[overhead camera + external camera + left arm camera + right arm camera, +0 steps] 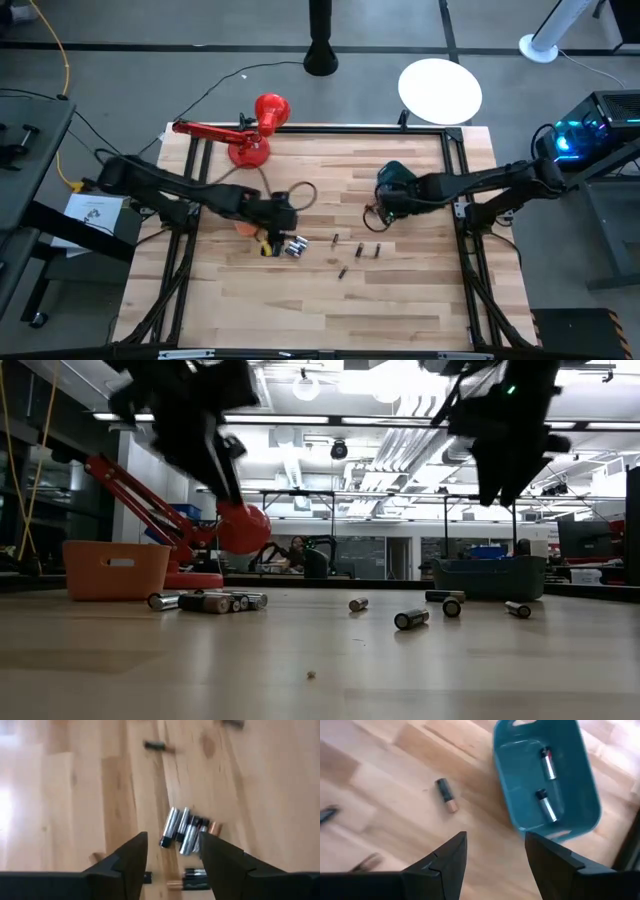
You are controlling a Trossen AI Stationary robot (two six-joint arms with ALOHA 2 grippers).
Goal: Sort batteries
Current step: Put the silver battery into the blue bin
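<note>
A heap of batteries, silvery and dark (pixel 184 829) (pixel 293 246) (pixel 205 601), lies on its side on the wooden table. My left gripper (pixel 173 840) (pixel 273 234) hovers open just above it, beside the orange bin (pixel 115 570). Four loose batteries (pixel 360 250) lie toward the table's middle. My right gripper (pixel 496 840) (pixel 379 217) is open and raised next to the teal bin (pixel 547 780) (pixel 398 180), which holds two silvery batteries (pixel 546 805). A dark battery with a copper end (pixel 446 795) lies on the wood near that bin.
A red desk lamp (pixel 250 135) stands near the table's far edge, left of centre. A cable loop (pixel 300 195) lies behind my left arm. Bare wood stretches along the near half of the table (pixel 330 310). A black frame runs along the table's sides.
</note>
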